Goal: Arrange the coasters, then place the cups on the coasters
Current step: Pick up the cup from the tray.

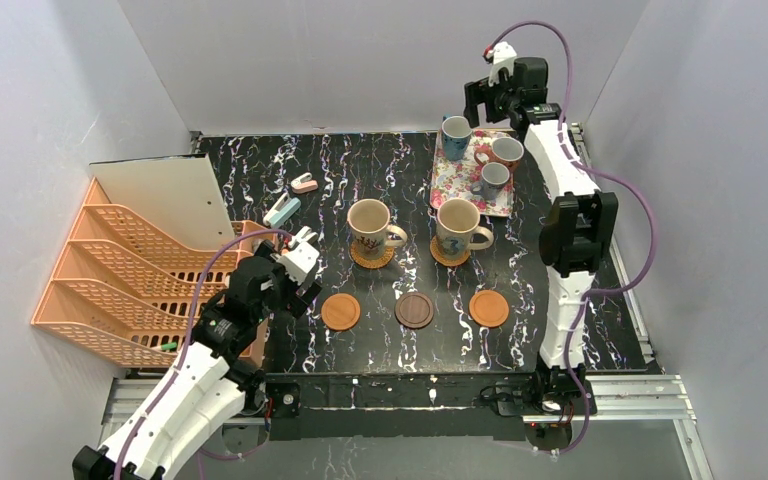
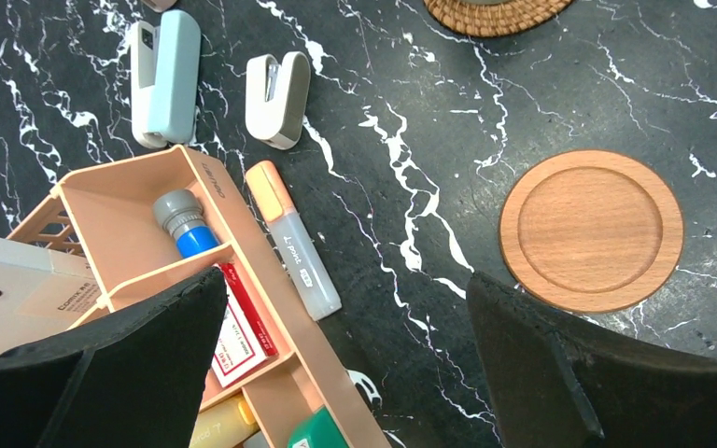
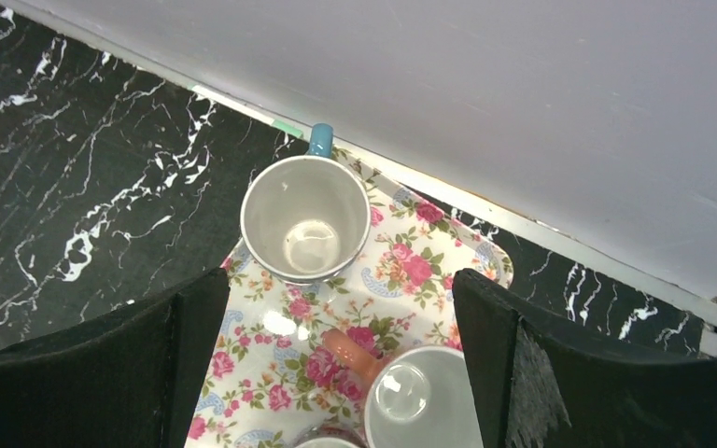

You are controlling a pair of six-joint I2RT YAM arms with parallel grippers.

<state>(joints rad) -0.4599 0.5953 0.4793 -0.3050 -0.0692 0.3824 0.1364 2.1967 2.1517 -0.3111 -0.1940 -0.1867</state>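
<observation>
Hovering spread wide, the right end effector (image 3: pixel 336 280) frames the blue-handled cup (image 3: pixel 305 219) — directly beneath, not touching.

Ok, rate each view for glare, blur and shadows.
Top external: evenly lit, sharp, no harsh glare. Left wrist: crisp, the smooth coaster shows its grain. Right wrist: bright reflections inside the blue-handled cup and on the floral tray; the fingers are featureless black.

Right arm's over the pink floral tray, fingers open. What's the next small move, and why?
Probably lower the right arm's open fingers around the blue-handled ceramic cup: it sits nearly centred between them, and three flat round coasters lie bare near the front.
</observation>
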